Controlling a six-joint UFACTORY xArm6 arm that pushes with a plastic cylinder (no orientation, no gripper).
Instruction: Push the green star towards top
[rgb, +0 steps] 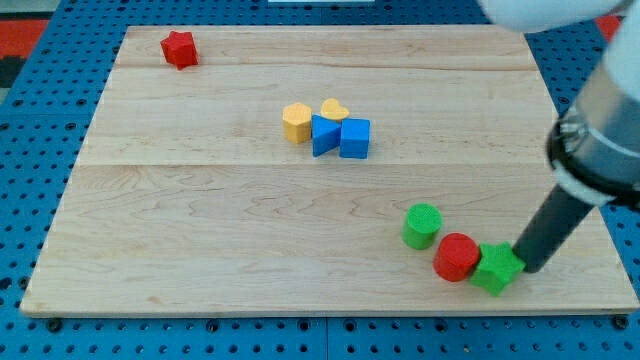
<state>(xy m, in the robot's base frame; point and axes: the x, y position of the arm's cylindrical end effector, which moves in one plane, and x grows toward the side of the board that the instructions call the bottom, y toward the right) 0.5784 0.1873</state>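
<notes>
The green star (496, 268) lies near the board's bottom right, touching a red cylinder (456, 256) on its left. My tip (524, 266) is at the star's right side, touching or almost touching it. The dark rod rises from there up to the right, to the arm at the view's right edge. A green cylinder (422, 225) stands just up and left of the red cylinder.
A cluster sits mid-board: a yellow hexagon (296, 122), a yellow heart (334, 109), a blue triangle (323, 135) and a blue cube (355, 138). A red star (179, 48) lies at the top left. The wooden board (200, 220) rests on a blue pegboard.
</notes>
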